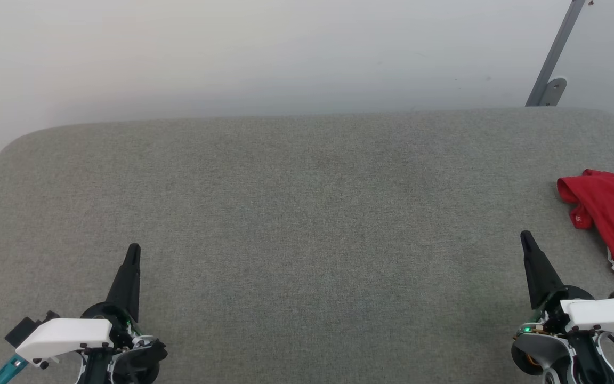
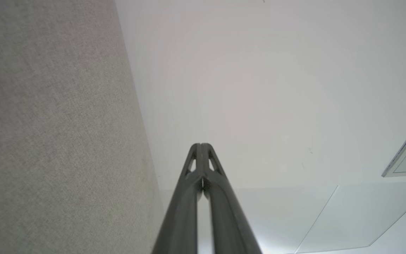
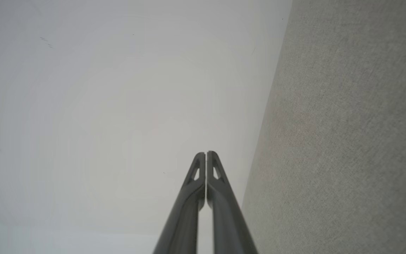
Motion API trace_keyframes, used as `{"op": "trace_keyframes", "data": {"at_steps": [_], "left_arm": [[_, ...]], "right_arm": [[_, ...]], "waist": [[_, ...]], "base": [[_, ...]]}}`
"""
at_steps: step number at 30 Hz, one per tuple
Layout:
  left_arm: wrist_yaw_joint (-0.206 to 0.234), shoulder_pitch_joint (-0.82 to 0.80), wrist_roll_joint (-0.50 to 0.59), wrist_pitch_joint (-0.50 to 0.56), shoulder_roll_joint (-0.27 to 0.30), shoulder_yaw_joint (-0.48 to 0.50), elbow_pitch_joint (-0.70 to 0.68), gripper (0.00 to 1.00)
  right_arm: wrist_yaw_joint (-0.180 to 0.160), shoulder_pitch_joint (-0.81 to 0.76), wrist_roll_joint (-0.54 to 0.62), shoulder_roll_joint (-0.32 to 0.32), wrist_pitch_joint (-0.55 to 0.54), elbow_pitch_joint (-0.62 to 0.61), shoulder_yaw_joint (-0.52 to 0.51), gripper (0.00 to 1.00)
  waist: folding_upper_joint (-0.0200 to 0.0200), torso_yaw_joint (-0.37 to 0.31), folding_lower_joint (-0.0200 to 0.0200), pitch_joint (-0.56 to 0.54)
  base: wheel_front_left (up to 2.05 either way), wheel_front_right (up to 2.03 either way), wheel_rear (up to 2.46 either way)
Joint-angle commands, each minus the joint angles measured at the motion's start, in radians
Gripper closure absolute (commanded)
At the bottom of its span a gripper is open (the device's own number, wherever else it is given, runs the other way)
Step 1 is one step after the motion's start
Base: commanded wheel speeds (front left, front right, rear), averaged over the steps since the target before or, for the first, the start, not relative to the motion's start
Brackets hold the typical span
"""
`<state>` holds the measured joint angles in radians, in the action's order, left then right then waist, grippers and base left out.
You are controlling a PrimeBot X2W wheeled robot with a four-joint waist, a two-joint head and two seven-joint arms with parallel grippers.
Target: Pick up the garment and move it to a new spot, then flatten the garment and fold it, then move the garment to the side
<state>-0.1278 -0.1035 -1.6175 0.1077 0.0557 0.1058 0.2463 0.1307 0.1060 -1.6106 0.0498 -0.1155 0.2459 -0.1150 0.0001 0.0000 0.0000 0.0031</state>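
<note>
The red garment lies bunched at the right edge of the grey fabric table, partly cut off by the head view's border; a white-and-red stripe trim shows at its lower end. My right gripper hovers near the table's front right, a short way left of and below the garment, its fingertips pressed together with nothing between them. My left gripper rests at the front left, far from the garment, its tips also closed and empty.
A pale wall rises behind the table's rounded far edge. A grey metal bracket leans at the upper right. The wide middle of the table top is bare grey fabric.
</note>
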Motion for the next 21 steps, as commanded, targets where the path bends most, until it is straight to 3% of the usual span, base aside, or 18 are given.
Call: {"op": "trace_keyframes", "data": {"at_steps": [1, 21], "left_arm": [[-0.005, -0.011, -0.001, 0.004, -0.002, 0.004, 0.0, 1.0], [-0.005, -0.012, 0.001, 0.006, -0.003, 0.005, 0.0, 1.0]], "right_arm": [[0.0, 0.006, -0.004, -0.002, -0.002, -0.003, 0.0, 1.0], [0.0, 0.006, -0.004, -0.002, -0.001, -0.002, 0.0, 1.0]], "waist": [[-0.0001, 0.0, 0.0, 0.0], [-0.0001, 0.0, 0.0, 0.0]], "base": [[0.0, 0.0, 0.0], [0.0, 0.0, 0.0]]}}
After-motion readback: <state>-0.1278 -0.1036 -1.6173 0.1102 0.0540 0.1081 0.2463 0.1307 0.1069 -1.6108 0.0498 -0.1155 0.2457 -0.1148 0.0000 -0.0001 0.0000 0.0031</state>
